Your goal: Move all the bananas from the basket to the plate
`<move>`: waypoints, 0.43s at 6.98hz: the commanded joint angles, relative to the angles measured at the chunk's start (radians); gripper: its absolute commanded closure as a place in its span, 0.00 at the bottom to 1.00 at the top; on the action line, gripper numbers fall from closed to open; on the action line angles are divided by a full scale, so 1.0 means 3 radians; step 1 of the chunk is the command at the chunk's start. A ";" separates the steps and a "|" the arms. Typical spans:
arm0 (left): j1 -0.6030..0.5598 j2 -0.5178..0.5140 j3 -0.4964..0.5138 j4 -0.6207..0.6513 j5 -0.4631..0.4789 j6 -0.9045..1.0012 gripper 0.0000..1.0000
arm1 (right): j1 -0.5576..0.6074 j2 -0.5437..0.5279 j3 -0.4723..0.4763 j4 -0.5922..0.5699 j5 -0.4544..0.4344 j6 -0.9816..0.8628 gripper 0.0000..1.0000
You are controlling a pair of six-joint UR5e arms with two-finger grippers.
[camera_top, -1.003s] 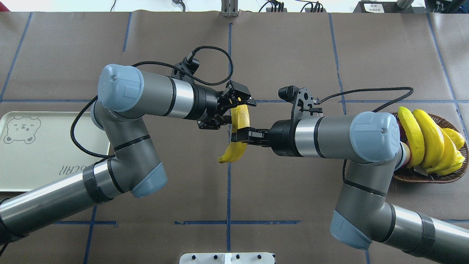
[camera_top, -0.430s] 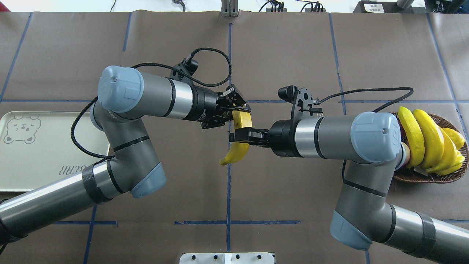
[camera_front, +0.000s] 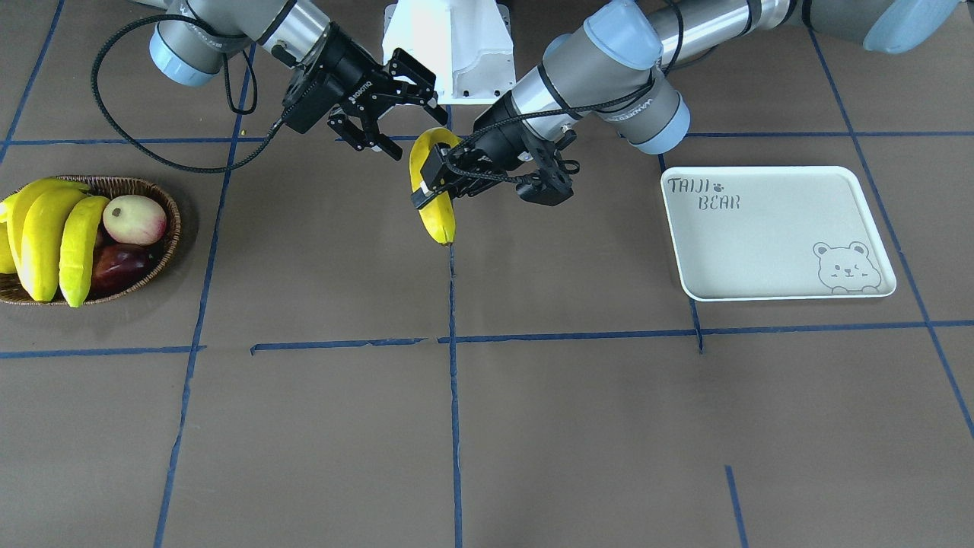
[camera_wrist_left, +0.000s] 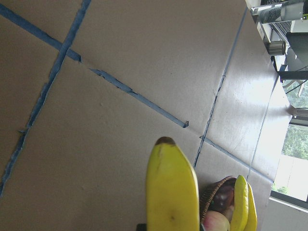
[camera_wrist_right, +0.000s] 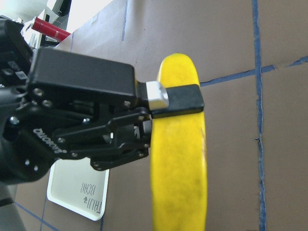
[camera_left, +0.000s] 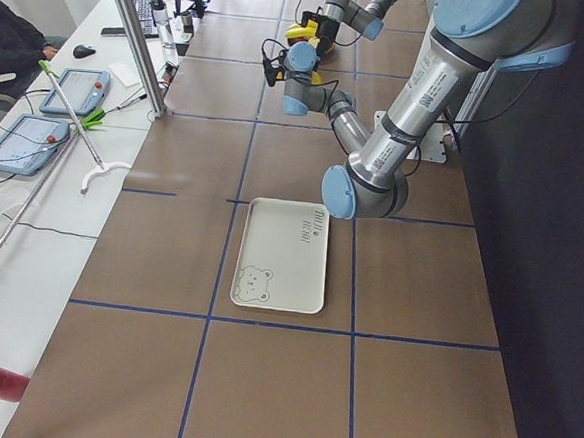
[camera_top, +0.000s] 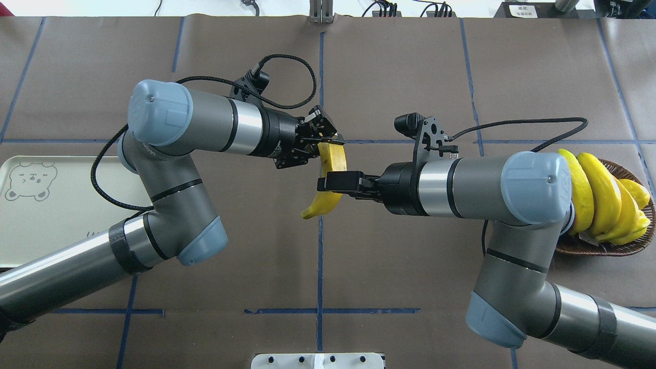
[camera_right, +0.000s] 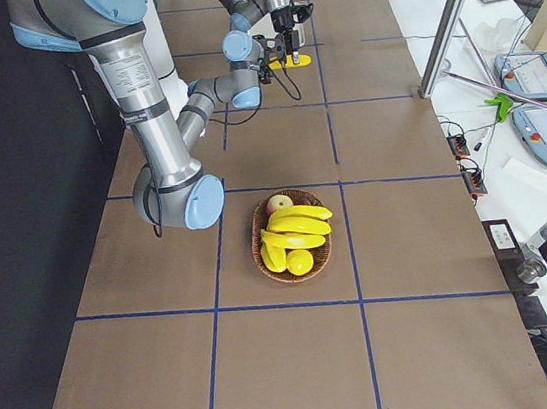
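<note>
One yellow banana (camera_front: pixel 440 217) (camera_top: pixel 325 202) hangs above the table's middle. My left gripper (camera_front: pixel 435 181) (camera_top: pixel 330 146) is shut on it, one pad pressed across the peel in the right wrist view. My right gripper (camera_front: pixel 411 125) (camera_top: pixel 333 182) is open, its fingers spread just clear of the banana without gripping it. Three more bananas (camera_front: pixel 46 236) (camera_top: pixel 599 189) lie in the brown wicker basket (camera_front: pixel 169 228) (camera_top: pixel 584 248) at my far right. The white plate (camera_front: pixel 761 251) (camera_top: pixel 61 220) with a bear outline sits at my far left with nothing on it.
The basket also holds a red-and-yellow round fruit (camera_front: pixel 135 218), a dark red fruit (camera_front: pixel 114 262) and a plump yellow fruit (camera_top: pixel 635 192). The white robot base (camera_front: pixel 449 46) stands behind the grippers. Blue tape lines cross the brown table.
My left gripper closed on the banana's far end. My right gripper, which held the banana's middle, has opened. The banana has shifted slightly toward my left.
</note>
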 commanded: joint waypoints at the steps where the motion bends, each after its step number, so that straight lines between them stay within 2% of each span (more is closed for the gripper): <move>1: -0.0272 0.0353 -0.0025 0.0177 -0.0092 0.0151 1.00 | 0.0126 -0.0123 0.0178 -0.0039 0.0050 0.0003 0.00; 3: -0.0833 0.0819 -0.0072 0.0356 -0.0627 0.0779 1.00 | 0.0294 -0.0357 0.0256 -0.0045 0.0300 0.0003 0.00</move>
